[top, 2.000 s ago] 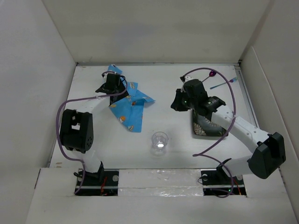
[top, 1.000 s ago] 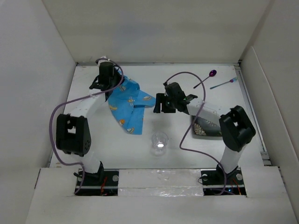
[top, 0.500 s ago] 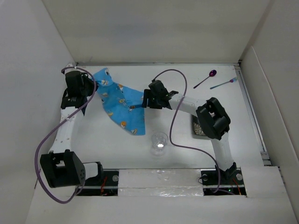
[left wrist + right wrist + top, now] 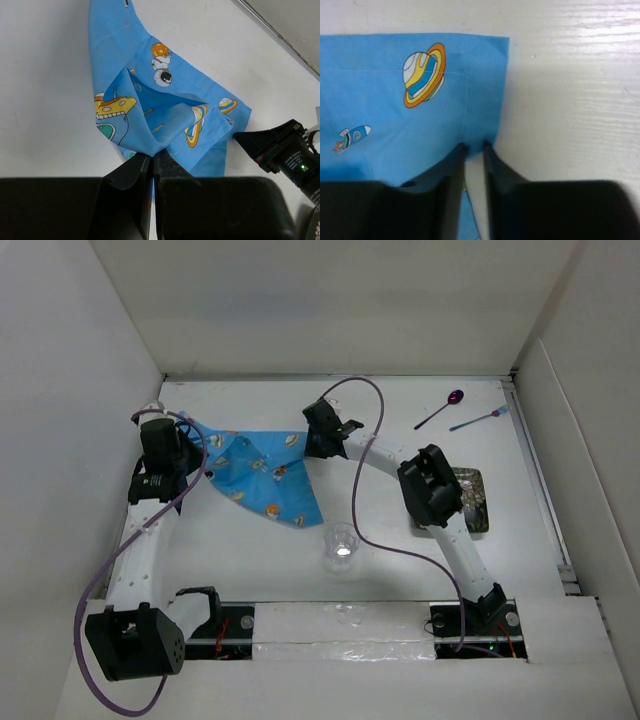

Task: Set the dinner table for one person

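The blue cloth (image 4: 262,472) with space cartoons lies partly spread on the white dinner table (image 4: 390,405), left of centre. My left gripper (image 4: 190,462) is at its left corner. In the left wrist view that gripper (image 4: 151,156) is shut on a bunched fold of the cloth (image 4: 165,115). My right gripper (image 4: 312,445) sits at the cloth's upper right corner. In the right wrist view its jaws (image 4: 474,146) stand almost together, with the cloth's (image 4: 405,100) right hem pinched between the tips.
A clear glass cup (image 4: 342,543) stands near the front centre. A dark patterned plate (image 4: 472,502) lies to the right, partly under the right arm. A purple spoon (image 4: 440,410) and a blue fork (image 4: 478,419) lie at the back right. White walls surround the table.
The left gripper pulled the cloth leftward, spreading it out. The right arm swung left from the plate to the cloth's right corner, and its jaws closed from wide to almost together.
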`<state>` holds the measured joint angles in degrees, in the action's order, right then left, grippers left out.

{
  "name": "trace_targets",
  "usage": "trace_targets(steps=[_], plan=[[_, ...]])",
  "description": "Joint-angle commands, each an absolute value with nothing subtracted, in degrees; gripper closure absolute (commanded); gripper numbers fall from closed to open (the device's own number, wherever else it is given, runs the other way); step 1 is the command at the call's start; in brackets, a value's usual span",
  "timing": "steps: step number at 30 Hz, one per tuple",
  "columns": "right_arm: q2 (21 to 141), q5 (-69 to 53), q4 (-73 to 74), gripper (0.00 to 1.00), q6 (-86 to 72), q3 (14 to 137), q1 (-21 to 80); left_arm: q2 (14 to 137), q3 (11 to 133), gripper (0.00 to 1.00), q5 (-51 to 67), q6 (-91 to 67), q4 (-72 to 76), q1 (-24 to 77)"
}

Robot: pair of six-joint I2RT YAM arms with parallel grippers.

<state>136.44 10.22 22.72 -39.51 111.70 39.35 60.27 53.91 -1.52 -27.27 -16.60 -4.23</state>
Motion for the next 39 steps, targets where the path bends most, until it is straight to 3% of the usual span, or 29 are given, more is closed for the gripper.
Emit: trace_targets(steps=[1,2,3,11,17,26,29,31,32,35,36,39], plan=[[137.46,8.27,19.98,0.79,-39.38,114.79,37.89,59.06,54.93,1.0,-0.35,-24.96,-15.47,-4.22],[137.11,7.13,18.39,0.95,-39.2,114.61,37.27,59.32,55.28,1.0,1.74,-24.96,-15.38,-4.22],[136.41,7.29,16.89,1.0,-39.29,114.26,37.27,59.59,55.54,1.0,2.71,-24.79,-14.86,-4.22],[116.75,13.8,6.16,1.0,-31.56,102.24,37.27,62.66,62.38,1.0,10.36,-26.27,-11.78,-4.22],[95.31,15.9,12.46,1.0,-22.78,98.96,37.27,64.6,71.78,1.0,15.38,-27.77,-9.49,-4.22],[83.15,17.58,21.35,1.0,-18.9,103.97,37.27,61.97,82.7,1.0,20.12,-29.09,-10.28,-4.22],[82.09,14.87,23.73,1.0,-19.77,100.92,36.65,59.77,77.82,1.0,19.69,-29.0,-9.94,-4.22],[84.36,3.21,24.78,1.0,-20.22,93.54,35.95,56.26,70.85,1.0,18.2,-28.74,-8.88,-4.22],[84.37,3.16,24.79,1.0,-20.21,93.52,35.95,56.25,70.84,1.0,18.19,-28.74,-8.88,-4.22],[88.93,-7.1,22.51,0.8,-19.6,86.24,34.81,55.2,67.94,1.0,16.35,-28.13,-8.88,-4.22],[90.34,-9.38,21.63,0.64,-19.16,83.96,34.8,55.11,67.24,1.0,15.91,-28.04,-9.14,-4.22],[96.84,-17.3,20.57,0.47,-16.88,82.53,33.41,54.58,66.19,1.0,14.33,-28.04,-9.84,-4.22]])
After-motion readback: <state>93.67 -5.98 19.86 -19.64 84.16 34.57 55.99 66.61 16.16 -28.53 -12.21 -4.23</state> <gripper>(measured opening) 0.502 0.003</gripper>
